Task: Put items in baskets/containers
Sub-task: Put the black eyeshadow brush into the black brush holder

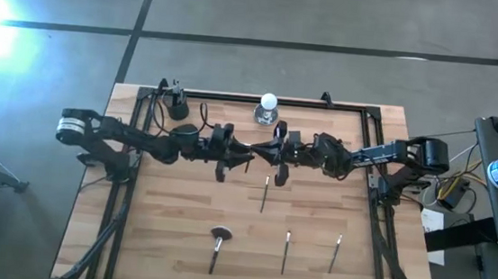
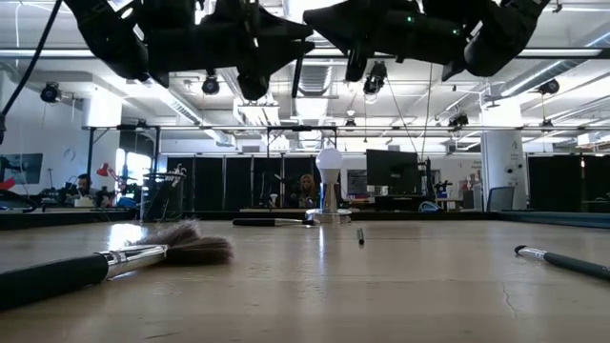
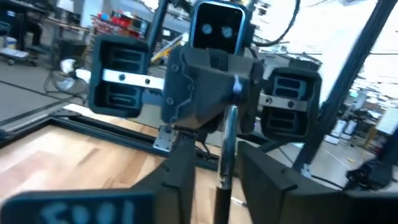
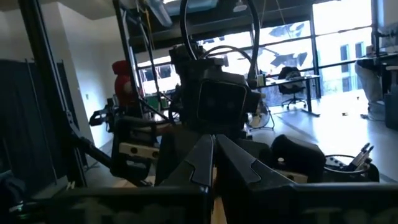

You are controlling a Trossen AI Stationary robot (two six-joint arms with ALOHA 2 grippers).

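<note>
Both arms meet high over the table's middle. My right gripper (image 4: 212, 163) is shut on a thin brush (image 3: 225, 155) with a silvery ferrule and a dark handle. My left gripper (image 3: 222, 186) is open, one finger on each side of that handle without touching it. Several other brushes lie flat on the wood: one under the grippers (image 1: 265, 195), a fluffy-headed one (image 1: 218, 243) and two thin ones (image 1: 286, 249) (image 1: 335, 253) near the near edge. The black cup (image 1: 178, 107) stands at the far left corner, with pale brush ends (image 4: 364, 152) sticking out of it. My right gripper pinches the brush between its two fingers, at the upper part just above the silvery ferrule (image 3: 231, 118). The brush hangs below the fingers, nearly upright and clear of the table. Its head is hidden by the gripper.
A white ball on a silvery base (image 1: 268, 108) stands at the far edge, just behind the grippers. A black frame (image 1: 235, 96) rims the table. In the low view a further brush (image 2: 272, 222) lies crosswise near the ball. Bare wood lies between the near brushes and the arms.
</note>
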